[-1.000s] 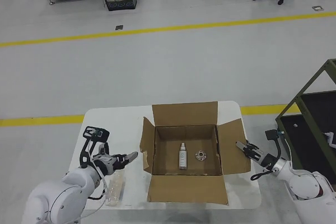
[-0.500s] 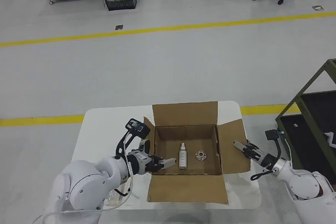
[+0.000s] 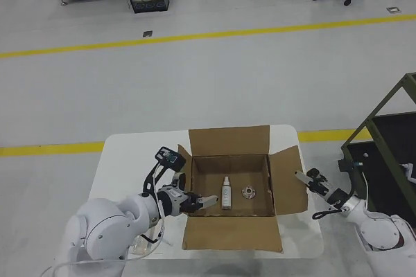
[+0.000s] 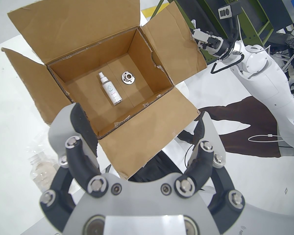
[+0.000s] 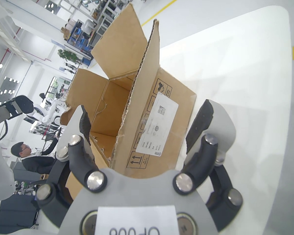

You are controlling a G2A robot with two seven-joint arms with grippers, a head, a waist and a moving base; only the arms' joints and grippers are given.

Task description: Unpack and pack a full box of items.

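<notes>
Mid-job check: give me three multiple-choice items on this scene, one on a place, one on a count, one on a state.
1. Where does the spray bottle lie?
A) on the table
B) on the floor of the box, beside the metal flange
C) in a gripper

2. How many items are in the box?
A) one
B) two
C) four

3. How do the jaws of the left gripper stand?
A) open and empty
B) shut on the bottle
C) shut on a flap

Answers:
1 B: the left wrist view shows it lying flat inside, next to the flange.
2 B: just the bottle and the flange lie there.
3 A: the jaws stand apart, gripping nothing.
</notes>
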